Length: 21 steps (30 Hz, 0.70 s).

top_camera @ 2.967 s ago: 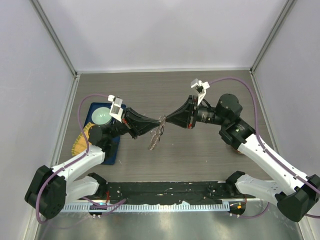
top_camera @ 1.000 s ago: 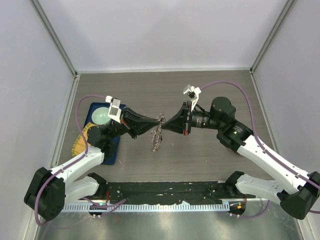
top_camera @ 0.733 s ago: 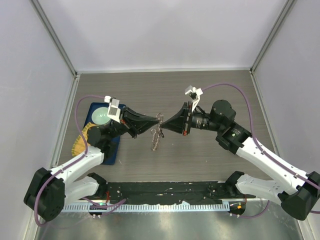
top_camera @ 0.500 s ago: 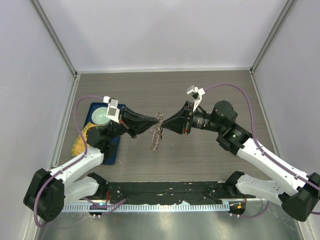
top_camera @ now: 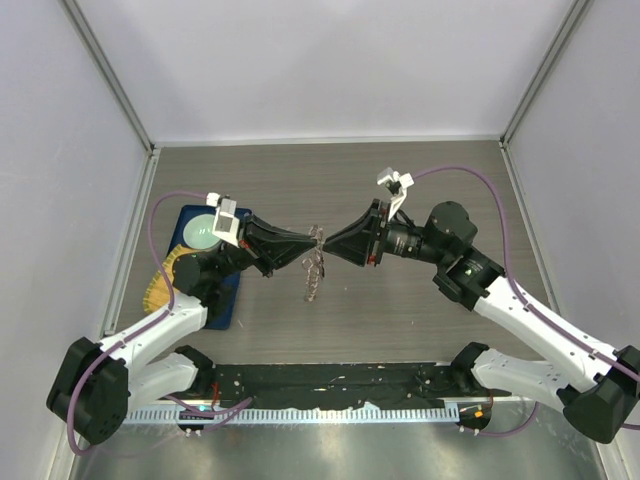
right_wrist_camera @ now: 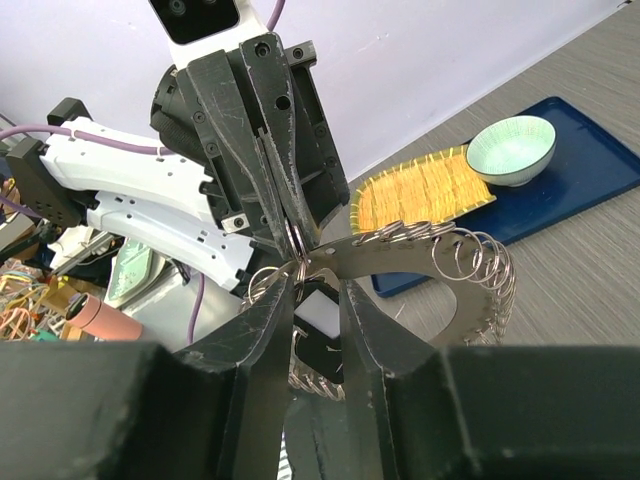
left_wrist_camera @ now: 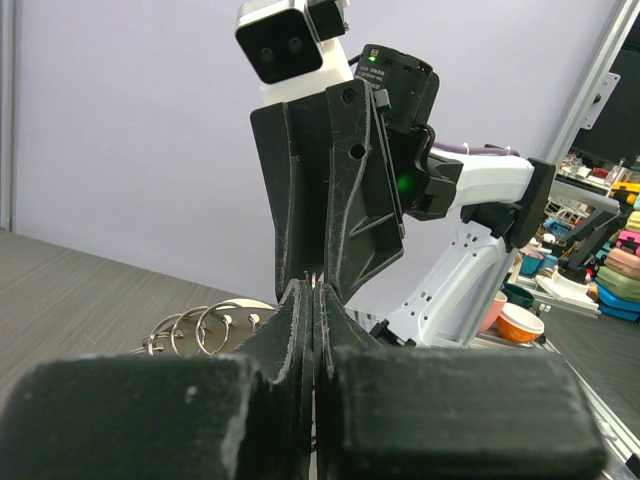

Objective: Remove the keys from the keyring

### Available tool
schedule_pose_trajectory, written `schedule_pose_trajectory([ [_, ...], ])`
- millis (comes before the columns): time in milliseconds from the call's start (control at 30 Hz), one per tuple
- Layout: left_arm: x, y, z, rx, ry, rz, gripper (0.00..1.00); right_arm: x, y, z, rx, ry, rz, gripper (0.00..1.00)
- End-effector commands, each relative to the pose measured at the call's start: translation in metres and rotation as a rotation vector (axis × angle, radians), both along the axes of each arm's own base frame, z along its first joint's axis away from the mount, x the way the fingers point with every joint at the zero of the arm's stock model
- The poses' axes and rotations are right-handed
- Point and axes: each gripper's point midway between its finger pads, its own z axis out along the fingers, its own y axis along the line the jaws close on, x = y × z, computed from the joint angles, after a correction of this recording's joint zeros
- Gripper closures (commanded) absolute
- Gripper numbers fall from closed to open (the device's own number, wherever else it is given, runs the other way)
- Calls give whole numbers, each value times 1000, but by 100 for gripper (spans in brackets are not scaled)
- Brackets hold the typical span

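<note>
The keyring [top_camera: 313, 268], a flat grey metal ring fringed with several small wire loops, hangs in the air between both gripper tips. In the right wrist view its plate [right_wrist_camera: 400, 252] curves right and down. My left gripper [top_camera: 308, 243] is shut on one small loop at the ring's edge, and the clamp shows in the right wrist view [right_wrist_camera: 293, 237]. In the left wrist view its jaws [left_wrist_camera: 318, 295] are pressed together. My right gripper [top_camera: 332, 243] faces it tip to tip with its jaws a little apart [right_wrist_camera: 315, 285]. A small black and white piece [right_wrist_camera: 325, 308] shows in that gap; I cannot tell whether it is a key.
A blue tray [top_camera: 225, 300] lies at the left of the table with a pale bowl [top_camera: 205, 232] on it. A yellow woven mat [top_camera: 160, 285] lies at the tray's left edge. Grey walls close in the left, right and back sides.
The right gripper moved only slightly. The keyring swung a little and hangs more edge-on. The left arm barely moved.
</note>
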Motion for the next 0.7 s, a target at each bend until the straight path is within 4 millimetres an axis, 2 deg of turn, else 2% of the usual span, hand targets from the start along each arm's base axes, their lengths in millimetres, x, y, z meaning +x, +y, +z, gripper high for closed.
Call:
schedule_pose_trajectory([
  [0, -7, 9, 25, -75, -98, 29, 100, -1, 2, 25, 65, -46, 5, 69],
  [300, -6, 8, 24, -72, -96, 31, 100, 1, 10, 22, 68, -22, 10, 69],
  [400, -6, 9, 25, -75, -96, 31, 100, 0, 12, 20, 65, -13, 19, 78],
  [433, -7, 9, 25, -76, -96, 31, 100, 1, 12, 17, 60, -8, 11, 92],
  [467, -7, 10, 26, -82, -99, 36, 100, 1, 12, 15, 58, -7, 6, 97],
  [667, -3, 17, 30, -130, -86, 80, 100, 4, 14, 8, 93, 36, -23, 99],
])
